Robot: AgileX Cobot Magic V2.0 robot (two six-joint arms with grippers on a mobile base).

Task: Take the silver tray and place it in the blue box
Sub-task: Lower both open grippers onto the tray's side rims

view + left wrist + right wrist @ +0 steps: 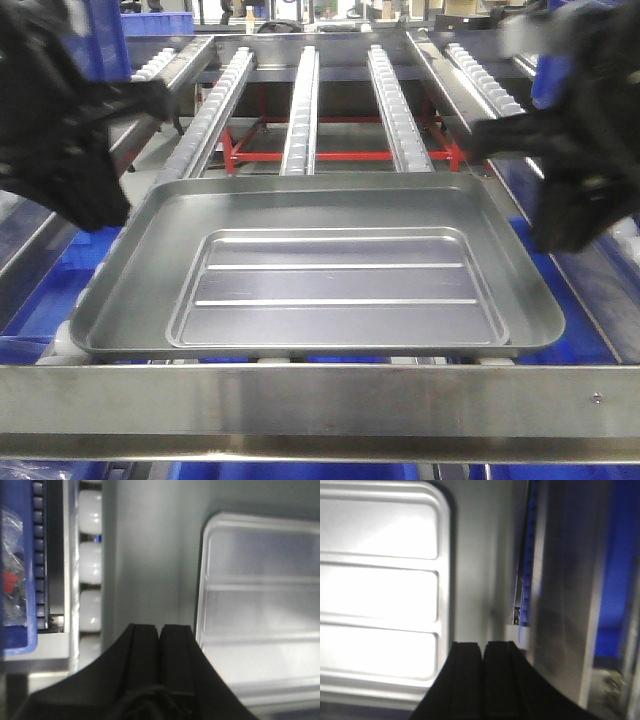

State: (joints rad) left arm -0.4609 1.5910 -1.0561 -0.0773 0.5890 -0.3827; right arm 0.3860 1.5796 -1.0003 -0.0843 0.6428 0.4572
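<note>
Just behind the brushed-steel front rail, the shallow silver tray with two long ridges lies flat on the roller rack, not yet lifted. The black left gripper and black right gripper hover over the tray's bare margin at either short end, fingers pressed together on nothing, apparently flanking it for a two-sided lift. Beyond, white roller lanes cross a red frame; which blue plastic nearby is the blue box I cannot tell.
</note>
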